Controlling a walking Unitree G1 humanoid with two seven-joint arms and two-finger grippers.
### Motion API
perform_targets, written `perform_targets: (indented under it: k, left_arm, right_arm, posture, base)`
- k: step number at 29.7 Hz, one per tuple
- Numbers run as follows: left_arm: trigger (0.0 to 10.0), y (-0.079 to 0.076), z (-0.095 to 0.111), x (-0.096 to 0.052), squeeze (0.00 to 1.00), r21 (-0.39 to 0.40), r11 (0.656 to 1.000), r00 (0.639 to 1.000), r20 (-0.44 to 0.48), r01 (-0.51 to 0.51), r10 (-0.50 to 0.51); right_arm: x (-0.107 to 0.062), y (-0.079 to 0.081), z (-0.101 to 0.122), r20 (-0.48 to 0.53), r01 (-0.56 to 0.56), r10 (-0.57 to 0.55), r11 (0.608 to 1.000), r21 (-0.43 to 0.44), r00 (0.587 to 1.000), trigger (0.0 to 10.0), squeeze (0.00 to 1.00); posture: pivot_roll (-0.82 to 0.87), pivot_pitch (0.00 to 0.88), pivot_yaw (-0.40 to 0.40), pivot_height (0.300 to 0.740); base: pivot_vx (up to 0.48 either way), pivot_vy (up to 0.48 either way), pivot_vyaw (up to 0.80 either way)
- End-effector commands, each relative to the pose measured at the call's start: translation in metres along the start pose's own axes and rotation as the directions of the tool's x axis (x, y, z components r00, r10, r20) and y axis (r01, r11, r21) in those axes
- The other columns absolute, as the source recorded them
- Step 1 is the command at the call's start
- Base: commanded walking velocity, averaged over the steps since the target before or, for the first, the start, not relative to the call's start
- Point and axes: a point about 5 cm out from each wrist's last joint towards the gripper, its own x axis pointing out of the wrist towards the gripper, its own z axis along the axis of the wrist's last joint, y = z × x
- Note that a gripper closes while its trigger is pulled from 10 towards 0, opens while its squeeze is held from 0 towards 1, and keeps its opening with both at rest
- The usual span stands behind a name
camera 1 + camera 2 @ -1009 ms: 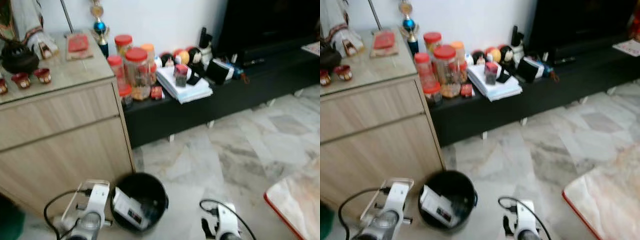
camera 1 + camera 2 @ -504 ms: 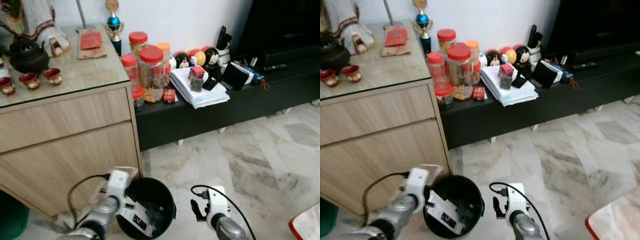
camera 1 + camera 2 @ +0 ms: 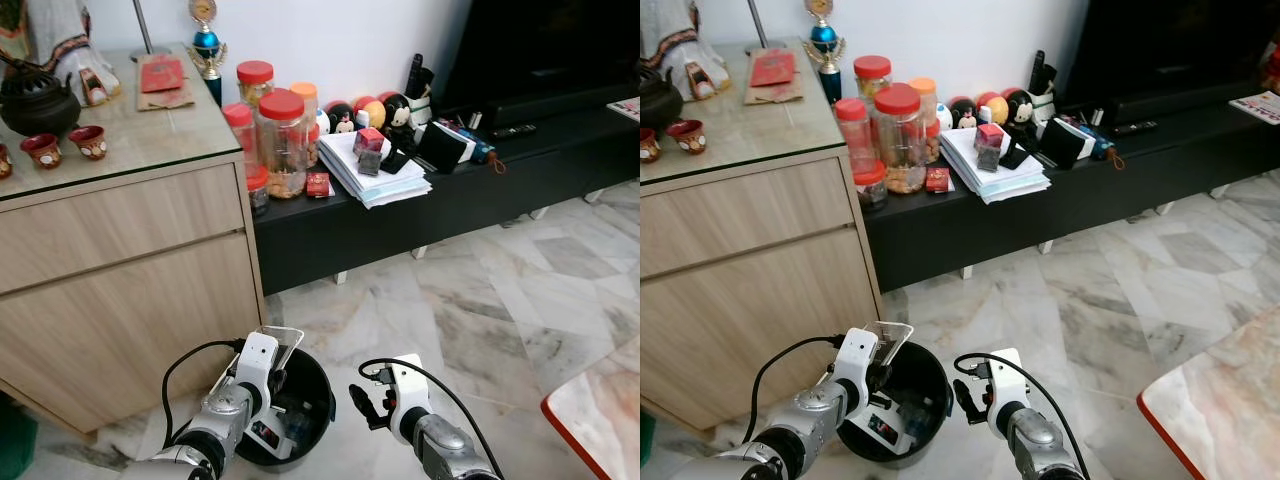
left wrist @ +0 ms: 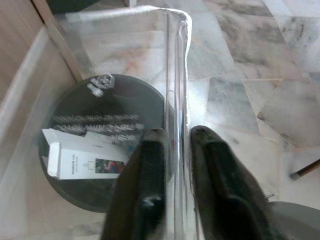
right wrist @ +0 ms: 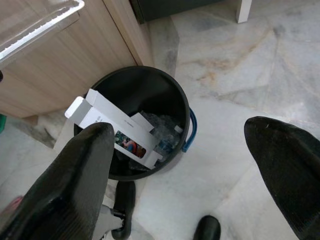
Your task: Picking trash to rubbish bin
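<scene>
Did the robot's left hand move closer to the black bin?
Yes. The left gripper, holding a clear plastic tray, was beside the bin's rim near the wooden cabinet a second ago; now it reaches over the rim.

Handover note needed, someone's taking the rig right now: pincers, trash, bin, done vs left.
Left pincer: shut on a clear plastic tray, held over the black bin.
Right pincer: open, holding nothing, beside the bin on its right, above the marble floor.
Bin: stands on the floor at the corner of the wooden cabinet. A white carton leans inside it, with some clear wrapping beneath.
Done: carton and wrapping are in the bin.
Left: release the tray into the bin. The eye views show no other obvious trash on the floor.
</scene>
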Motion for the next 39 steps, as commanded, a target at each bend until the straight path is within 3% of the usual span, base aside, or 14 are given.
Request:
perform_targets:
  k: [1,11,12,13,14,20,27,29,31,36,38,39]
  left_arm:
    - [10.0,0.004,-0.003,-0.002,1.00,0.002,1.000,1.000,-0.004,-0.006,0.006]
    - [10.0,0.012,-0.002,-0.004,1.00,-0.005,0.998,0.998,0.012,-0.057,0.057]
    - [10.0,0.012,-0.002,-0.004,0.60,0.001,0.998,0.998,0.014,-0.066,0.066]
    - [10.0,0.013,-0.002,-0.004,0.07,0.008,0.997,0.997,0.015,-0.075,0.075]
    - [10.0,0.016,-0.001,-0.005,0.00,0.006,0.995,0.995,0.024,-0.100,0.100]
    - [10.0,0.021,0.002,-0.006,0.00,0.001,0.990,0.989,0.043,-0.142,0.142]
    - [10.0,0.041,0.004,-0.014,0.00,-0.011,0.954,0.949,0.101,-0.300,0.299]
    - [10.0,0.051,-0.001,-0.019,0.00,-0.009,0.935,0.930,0.103,-0.355,0.354]
    - [10.0,0.056,-0.006,-0.023,0.00,0.042,0.926,0.924,0.099,-0.375,0.370]
    - [10.0,0.060,-0.012,-0.027,0.00,0.064,0.917,0.918,0.088,-0.394,0.388]
    - [10.0,0.068,-0.039,-0.038,0.00,0.044,0.900,0.901,0.003,-0.434,0.434]
    - [10.0,0.068,-0.039,-0.038,0.00,0.044,0.900,0.901,0.003,-0.434,0.434]
  right_arm:
    - [0.000,-0.002,0.003,0.016,-0.003,0.003,1.000,-0.012,1.000,10.0,0.00]
    - [0.001,-0.002,0.008,0.048,0.005,-0.005,1.000,0.004,0.999,10.0,0.00]
    - [0.001,-0.002,0.009,0.050,0.005,-0.005,1.000,0.004,0.999,10.0,0.00]
    - [0.001,-0.002,0.009,0.051,0.006,-0.006,1.000,0.002,0.999,10.0,0.00]
    - [0.001,-0.002,0.011,0.065,0.008,-0.009,1.000,0.014,0.998,10.0,0.00]
    - [0.002,-0.003,0.014,0.071,0.035,-0.036,0.999,0.014,0.997,10.0,0.00]
    - [0.003,-0.003,0.018,0.096,0.057,-0.058,0.998,0.011,0.994,10.0,0.00]
    - [0.003,-0.005,0.020,0.109,0.085,-0.088,0.996,0.024,0.990,10.0,0.00]
    - [0.003,-0.006,0.021,0.109,0.097,-0.099,0.995,0.024,0.989,10.0,0.00]
    - [0.003,-0.006,0.020,0.107,0.096,-0.098,0.995,0.025,0.989,10.0,0.00]
    - [0.002,-0.007,0.016,0.084,0.111,-0.112,0.994,0.025,0.990,10.0,0.00]
    - [0.002,-0.007,0.016,0.084,0.111,-0.112,0.994,0.025,0.990,10.0,0.00]
  posture:
    - [-0.11,0.097,-0.053,0.740]
    - [-0.11,0.094,-0.059,0.740]
    - [-0.11,0.094,-0.059,0.740]
    - [-0.11,0.094,-0.059,0.740]
    - [-0.11,0.094,-0.059,0.740]
    - [-0.11,0.087,-0.056,0.740]
    - [-0.10,0.080,-0.044,0.740]
    - [-0.09,0.076,-0.038,0.740]
    - [-0.09,0.075,-0.035,0.740]
    - [-0.09,0.075,-0.035,0.740]
    - [-0.06,0.069,-0.027,0.740]
    - [-0.06,0.069,-0.027,0.740]
  base:
    - [0.000,0.000,0.00]
    - [0.000,0.000,0.00]
    - [0.000,0.000,0.00]
    - [0.000,0.000,0.00]
    - [0.000,0.000,0.00]
    - [0.000,0.000,0.00]
    - [0.000,0.000,0.00]
    - [0.000,0.000,0.00]
    - [0.000,0.000,0.00]
    - [0.000,0.000,0.00]
    - [0.000,0.000,0.00]
    - [0.000,0.000,0.00]
